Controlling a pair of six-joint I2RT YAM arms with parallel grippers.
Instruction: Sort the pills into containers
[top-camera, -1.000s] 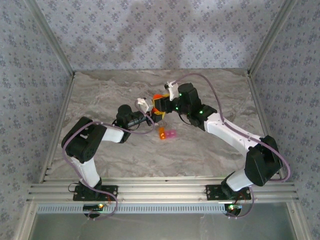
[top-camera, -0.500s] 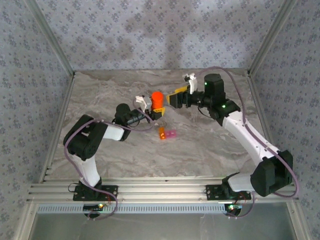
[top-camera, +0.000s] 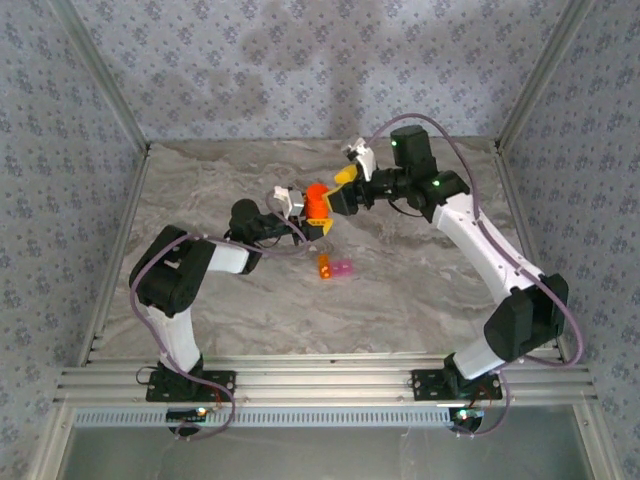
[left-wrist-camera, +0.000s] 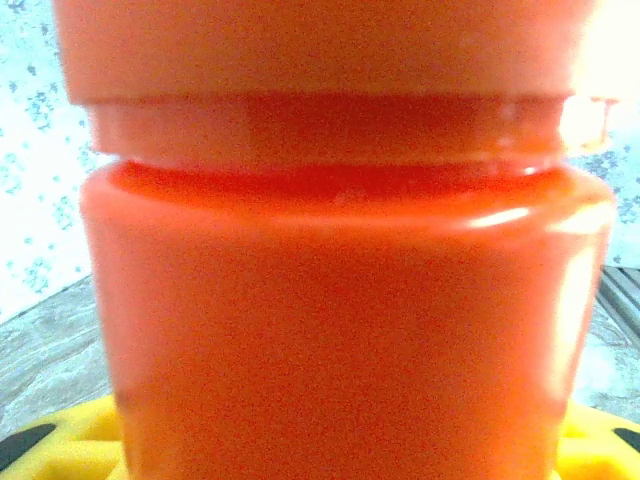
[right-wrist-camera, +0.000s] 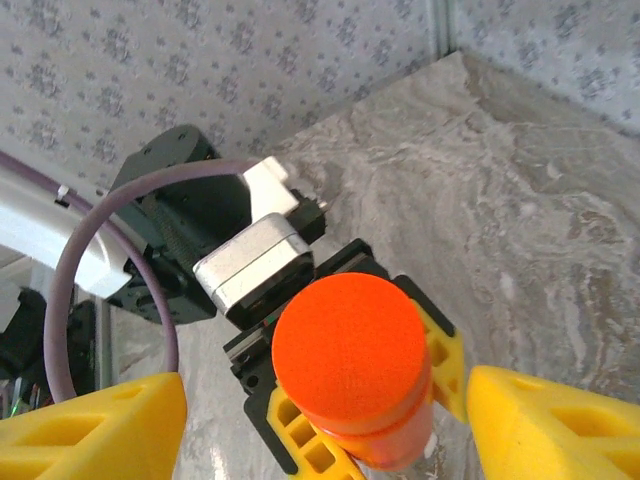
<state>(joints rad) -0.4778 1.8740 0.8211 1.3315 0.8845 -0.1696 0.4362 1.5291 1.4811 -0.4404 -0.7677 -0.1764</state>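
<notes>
Left gripper (top-camera: 306, 214): half closed, pinching the orange bottle (top-camera: 316, 196) low down and holding it upright.
Right gripper (top-camera: 338, 188): wide open and holding nothing. Seen from its wrist, one yellow finger (right-wrist-camera: 95, 430) sits on each side of the bottle's lid (right-wrist-camera: 350, 345), with gaps between.
What changed: a second ago the right gripper was closed tight at the bottle. Then it let go, pulled back and spread open. Now it is by the lid again. The left gripper kept the same squeeze.
What it means: the lid is on, so I think the first twist did not finish the job. It looks ready for another grab and turn. No sorting has started.
Containers (top-camera: 335, 268): on the table (top-camera: 420, 290), on the arm-base side of the left gripper, near it but not touching.
Room to move: bare table lies all around both grippers. The back wall (top-camera: 300, 70) is beyond the right gripper, well apart.
</notes>
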